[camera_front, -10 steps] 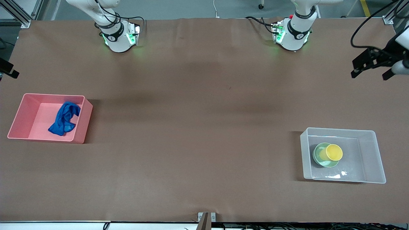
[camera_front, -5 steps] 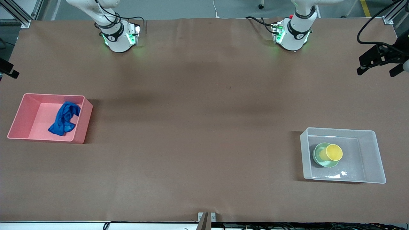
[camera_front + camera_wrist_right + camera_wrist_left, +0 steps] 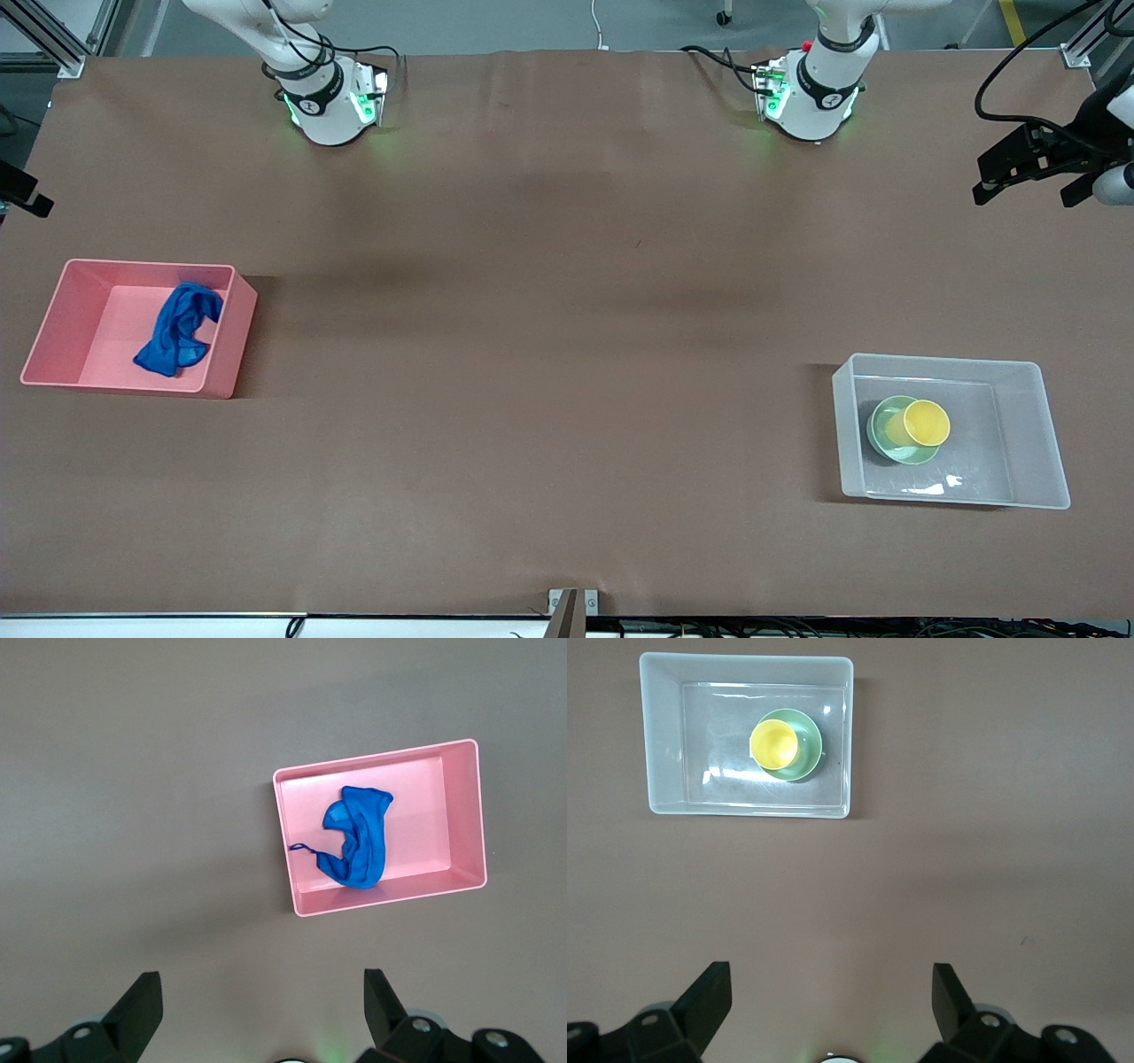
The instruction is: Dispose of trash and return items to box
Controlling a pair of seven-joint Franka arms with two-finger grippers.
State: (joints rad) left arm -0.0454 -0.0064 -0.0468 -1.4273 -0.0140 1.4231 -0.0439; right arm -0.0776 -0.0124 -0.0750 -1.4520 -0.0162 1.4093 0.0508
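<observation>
The blue cloth lies crumpled in the pink bin at the right arm's end of the table; it also shows in the right wrist view. The yellow cup stands in the mint-green bowl inside the clear box at the left arm's end; the left wrist view shows cup, bowl and box. My left gripper is open and empty, high over bare table. My right gripper is open and empty, high over bare table; a black part of it shows at the front view's edge.
The brown table stretches between the two bins. The arm bases stand along the edge farthest from the front camera. A small metal bracket sits at the nearest edge.
My left gripper has shifted slightly back and forth at the left arm's end of the table. The cloth, cup, bowl and both bins have not moved.
</observation>
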